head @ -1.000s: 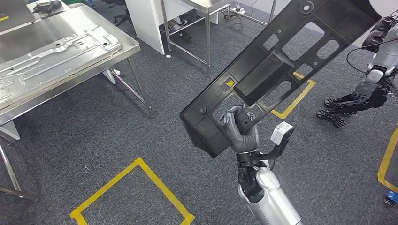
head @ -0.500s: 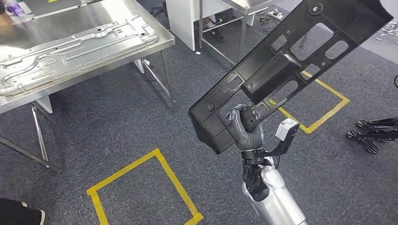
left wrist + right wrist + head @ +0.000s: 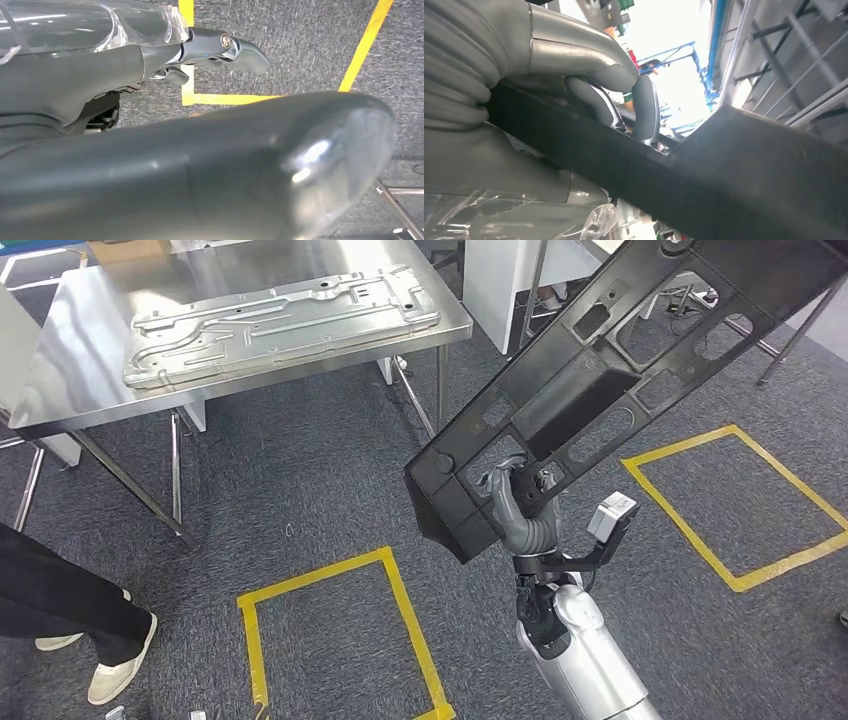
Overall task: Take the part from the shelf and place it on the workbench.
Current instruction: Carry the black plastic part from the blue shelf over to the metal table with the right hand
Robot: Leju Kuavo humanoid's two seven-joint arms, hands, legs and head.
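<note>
A person's dark trouser leg and pale shoe stand at the near left edge. Beyond them, far left, the steel desk carries a flat stamped metal panel lying along its top. Yellow tape squares mark the grey carpet between. The left hand hangs over the taped floor — it is open and holds nothing. To the right, the right hand holds the long black part up in the air, fingers hooked through one of its openings — the part slants up toward the far right, well apart from the desk.
</note>
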